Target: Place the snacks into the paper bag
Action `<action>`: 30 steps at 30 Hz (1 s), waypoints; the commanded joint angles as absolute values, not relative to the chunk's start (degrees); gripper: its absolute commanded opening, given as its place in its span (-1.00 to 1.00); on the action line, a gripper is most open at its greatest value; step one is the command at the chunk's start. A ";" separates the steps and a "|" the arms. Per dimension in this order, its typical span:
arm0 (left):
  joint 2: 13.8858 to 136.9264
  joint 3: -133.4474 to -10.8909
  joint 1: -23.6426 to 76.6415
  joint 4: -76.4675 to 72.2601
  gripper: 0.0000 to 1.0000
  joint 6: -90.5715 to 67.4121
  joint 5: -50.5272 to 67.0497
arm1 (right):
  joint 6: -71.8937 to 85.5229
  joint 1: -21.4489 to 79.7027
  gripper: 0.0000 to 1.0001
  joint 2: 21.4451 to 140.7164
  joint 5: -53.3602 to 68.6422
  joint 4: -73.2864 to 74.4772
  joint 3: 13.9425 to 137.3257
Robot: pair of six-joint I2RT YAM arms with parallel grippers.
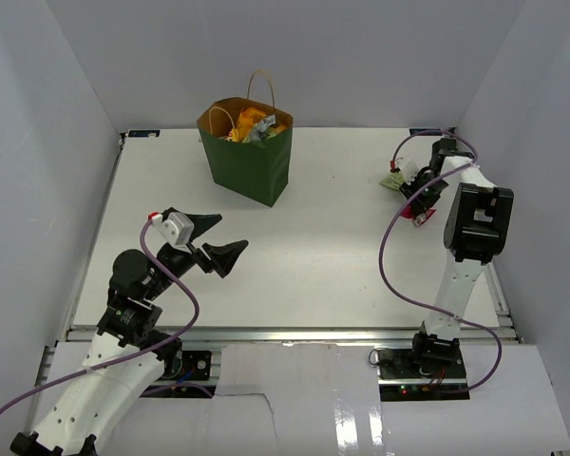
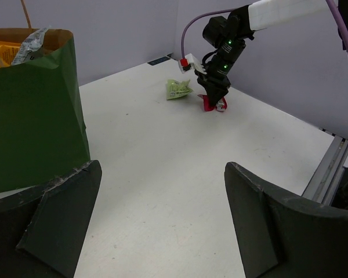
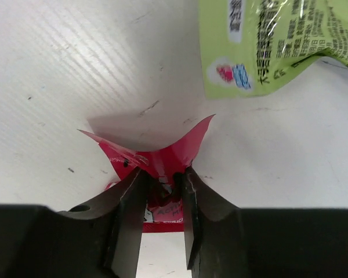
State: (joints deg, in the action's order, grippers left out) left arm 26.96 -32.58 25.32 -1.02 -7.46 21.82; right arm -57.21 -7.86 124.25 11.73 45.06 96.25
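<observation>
Red packet [image 3: 162, 152]?
— Pinched in right pincer [image 3: 162, 179], on counter [image 1: 313, 247].
— Nearby?
— Green packet [image 3: 267, 46] just beside. Left pincer [image 1: 233, 231] spread, empty.
— Bag [image 1: 252, 169]?
— Across counter, upright, several snacks [image 1: 252, 123] inside. Two packets outstanding, it seems.

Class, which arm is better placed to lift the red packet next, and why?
Right: the right pincer is closed on the red packet; the left pincer hangs open and empty near the bag, across the table from it.

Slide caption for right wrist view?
Right gripper pinches a red packet on the table; light-green packet lies beyond.
</observation>
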 commanded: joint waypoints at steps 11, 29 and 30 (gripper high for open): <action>26.63 -32.52 25.49 -0.44 0.96 -6.77 21.45 | -56.60 -7.74 -0.85 112.42 27.41 55.35 86.22; 25.58 -32.43 25.05 2.02 0.96 -3.69 12.92 | -33.14 31.18 -0.85 113.20 20.67 39.93 130.42; 25.66 -32.43 24.96 2.11 0.96 -3.52 12.57 | -32.18 33.81 -0.85 113.55 18.22 37.21 131.21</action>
